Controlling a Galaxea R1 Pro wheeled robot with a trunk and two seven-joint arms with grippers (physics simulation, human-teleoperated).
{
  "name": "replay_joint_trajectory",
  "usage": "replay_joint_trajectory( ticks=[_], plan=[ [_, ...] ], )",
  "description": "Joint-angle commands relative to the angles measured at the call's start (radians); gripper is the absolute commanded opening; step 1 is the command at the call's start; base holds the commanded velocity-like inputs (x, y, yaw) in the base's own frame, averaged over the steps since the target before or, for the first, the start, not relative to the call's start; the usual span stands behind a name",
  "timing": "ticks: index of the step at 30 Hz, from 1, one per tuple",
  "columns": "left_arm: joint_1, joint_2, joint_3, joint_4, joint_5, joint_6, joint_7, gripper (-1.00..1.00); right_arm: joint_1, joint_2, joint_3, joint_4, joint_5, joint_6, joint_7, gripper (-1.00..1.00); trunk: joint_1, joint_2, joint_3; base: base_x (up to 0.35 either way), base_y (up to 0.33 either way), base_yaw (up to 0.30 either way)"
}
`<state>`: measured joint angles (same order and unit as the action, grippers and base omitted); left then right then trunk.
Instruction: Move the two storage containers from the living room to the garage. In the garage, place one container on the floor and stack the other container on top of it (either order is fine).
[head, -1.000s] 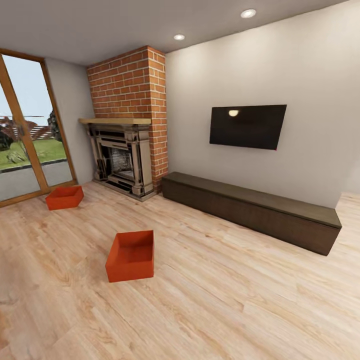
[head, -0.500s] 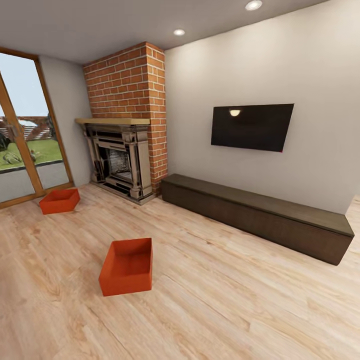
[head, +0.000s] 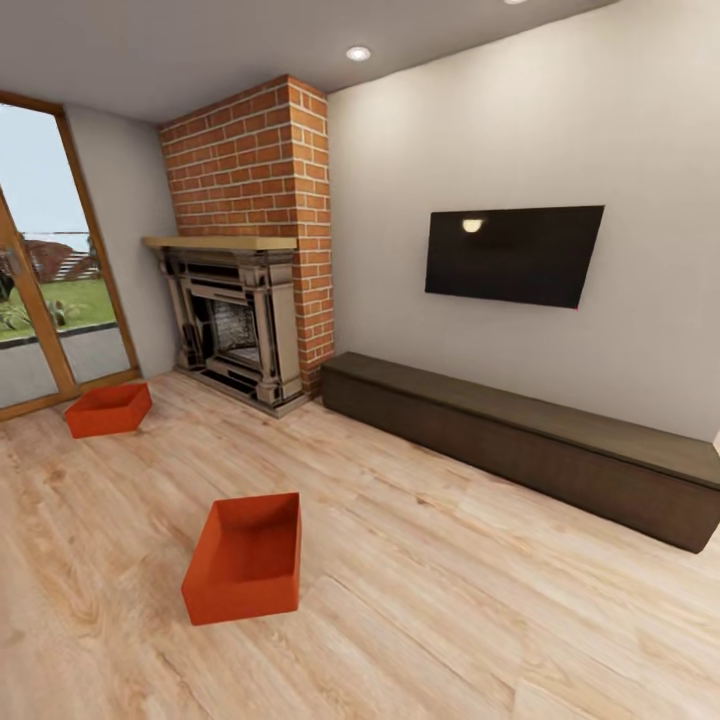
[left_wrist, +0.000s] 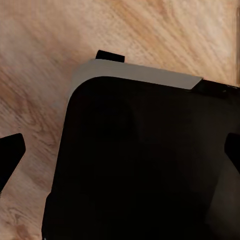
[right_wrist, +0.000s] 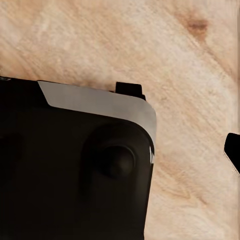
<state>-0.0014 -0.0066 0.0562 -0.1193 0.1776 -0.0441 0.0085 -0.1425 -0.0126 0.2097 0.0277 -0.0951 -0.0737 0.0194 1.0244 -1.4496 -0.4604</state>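
Two storage containers (head: 243, 558) (head: 108, 410) sit well apart on the living room's wood floor (head: 450, 600); honestly can't tell either hand's grip state.

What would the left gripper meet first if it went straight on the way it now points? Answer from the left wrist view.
Probably the robot's own black base, which lies between the left gripper's fingertips ahead of it. Light wood plank floor shows around the base. Depth is unclear.
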Motion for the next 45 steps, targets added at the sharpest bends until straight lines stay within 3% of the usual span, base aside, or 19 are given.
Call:
replay_joint_trajectory(
  ticks=[1, 20, 37, 45],
  plan=[
    [0.000, 0.000, 0.005, 0.000, 0.002, -0.002, 0.001, 1.00, -0.001, 0.000, 0.008, 0.003, -0.010, -0.006, 0.002, 1.00, 0.001, 0.000, -0.001, 0.322, 0.000, 0.000],
    [0.000, 0.001, 0.005, -0.001, 0.002, -0.003, 0.002, 1.00, -0.001, 0.002, 0.004, 0.003, -0.010, -0.009, 0.002, 1.00, 0.001, 0.000, -0.001, 0.293, 0.106, 0.033],
    [0.000, 0.002, 0.005, -0.002, 0.002, -0.003, 0.001, 1.00, -0.002, 0.002, 0.003, 0.003, -0.011, -0.011, 0.002, 1.00, 0.001, 0.000, -0.001, 0.005, 0.002, 0.262],
    [0.000, 0.001, 0.005, -0.002, 0.002, -0.003, 0.001, 1.00, -0.001, 0.001, 0.004, 0.003, -0.012, -0.012, 0.002, 1.00, 0.001, 0.000, -0.001, 0.000, 0.000, 0.072]
  ],
)
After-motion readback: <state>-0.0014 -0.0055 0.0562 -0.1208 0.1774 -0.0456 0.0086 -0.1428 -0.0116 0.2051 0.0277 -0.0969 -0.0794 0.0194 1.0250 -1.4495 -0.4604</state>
